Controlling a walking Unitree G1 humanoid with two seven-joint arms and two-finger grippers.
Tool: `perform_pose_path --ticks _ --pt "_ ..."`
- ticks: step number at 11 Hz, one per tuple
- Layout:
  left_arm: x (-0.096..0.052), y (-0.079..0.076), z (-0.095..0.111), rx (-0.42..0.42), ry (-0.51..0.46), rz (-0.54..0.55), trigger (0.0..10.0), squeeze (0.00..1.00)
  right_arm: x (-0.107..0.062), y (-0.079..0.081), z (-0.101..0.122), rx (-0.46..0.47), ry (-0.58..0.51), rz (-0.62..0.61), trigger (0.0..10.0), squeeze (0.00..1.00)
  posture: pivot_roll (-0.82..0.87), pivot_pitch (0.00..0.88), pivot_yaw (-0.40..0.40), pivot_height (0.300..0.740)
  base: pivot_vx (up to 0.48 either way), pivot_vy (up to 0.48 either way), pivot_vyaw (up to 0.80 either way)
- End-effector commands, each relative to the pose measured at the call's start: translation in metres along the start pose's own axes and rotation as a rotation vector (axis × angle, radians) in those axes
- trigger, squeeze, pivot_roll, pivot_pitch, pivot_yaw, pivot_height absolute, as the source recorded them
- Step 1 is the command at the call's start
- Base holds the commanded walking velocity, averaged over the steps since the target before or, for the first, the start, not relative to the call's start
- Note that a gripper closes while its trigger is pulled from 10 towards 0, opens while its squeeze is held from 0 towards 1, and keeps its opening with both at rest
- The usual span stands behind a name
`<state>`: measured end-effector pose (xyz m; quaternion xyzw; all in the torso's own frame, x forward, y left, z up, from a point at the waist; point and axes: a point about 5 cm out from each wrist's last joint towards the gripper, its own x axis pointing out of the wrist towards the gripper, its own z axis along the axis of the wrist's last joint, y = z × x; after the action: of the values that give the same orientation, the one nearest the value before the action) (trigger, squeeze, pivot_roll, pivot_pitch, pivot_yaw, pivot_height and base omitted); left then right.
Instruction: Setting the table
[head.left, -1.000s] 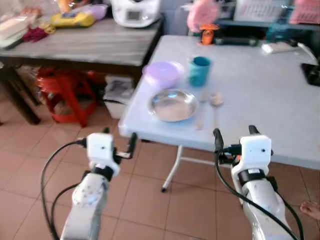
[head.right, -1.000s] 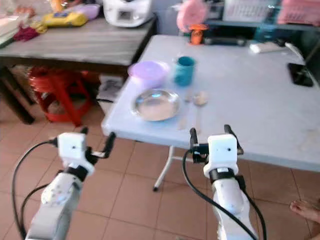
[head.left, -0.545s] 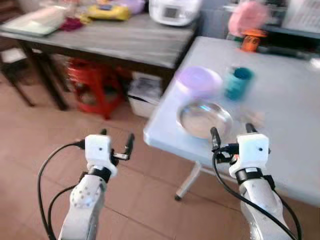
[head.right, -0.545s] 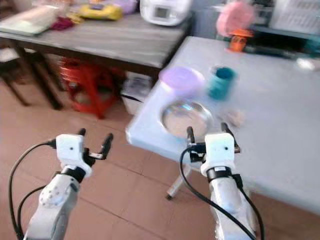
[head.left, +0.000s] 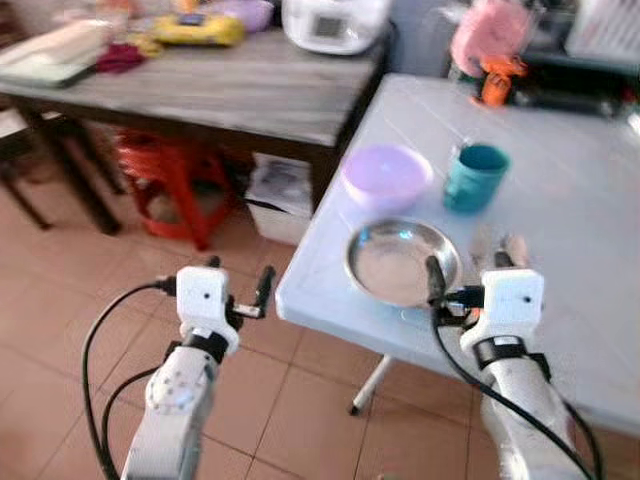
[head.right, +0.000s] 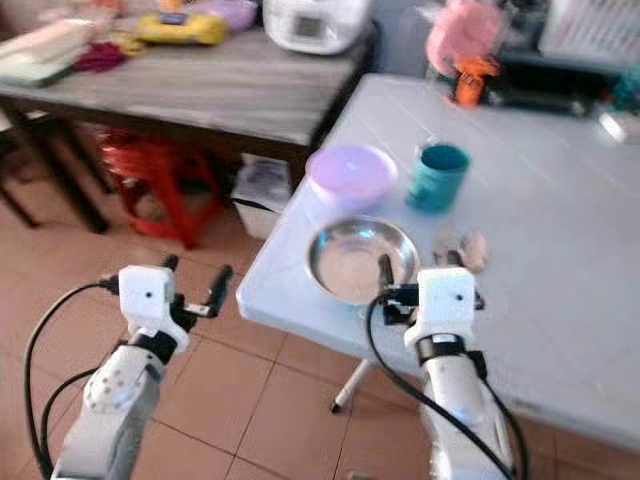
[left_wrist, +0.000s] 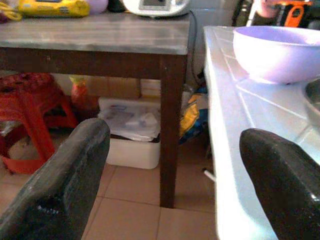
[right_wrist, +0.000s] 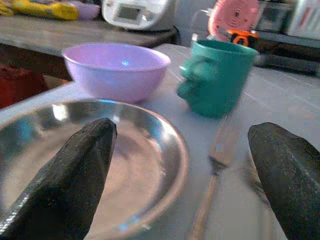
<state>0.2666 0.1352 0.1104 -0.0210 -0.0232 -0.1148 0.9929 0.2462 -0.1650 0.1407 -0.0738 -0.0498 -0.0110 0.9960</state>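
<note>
While the right tool (head.left: 468, 268) hangs spread over the near rim of the round shiny metal plate (head.left: 401, 260) on the pale blue counter (head.left: 570, 200), the left tool (head.left: 238, 280) is spread above the tiled floor; a lilac plastic bowl (head.left: 387, 175) and teal mug (head.left: 474, 177) stand just behind the plate

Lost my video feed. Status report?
Both end effectors open, empty: right at metal plate, left over floor. Purple bowl, teal mug behind plate. Nothing blocking.
</note>
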Motion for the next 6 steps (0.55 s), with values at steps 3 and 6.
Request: perform_pose_path --ticks 3,6 --pt "-0.005 0.001 -0.005 0.013 0.031 -0.086 10.0 0.0 0.0 0.0 0.001 0.01 0.005 -0.004 10.0 0.0 -0.05 0.114 0.033 0.74 0.0 0.0 -0.14" --pt "-0.014 0.0 -0.007 0.035 0.067 -0.226 10.0 0.0 0.006 -0.007 0.001 0.069 0.022 -0.048 10.0 0.0 -0.04 0.12 0.032 0.74 0.0 0.0 0.0"
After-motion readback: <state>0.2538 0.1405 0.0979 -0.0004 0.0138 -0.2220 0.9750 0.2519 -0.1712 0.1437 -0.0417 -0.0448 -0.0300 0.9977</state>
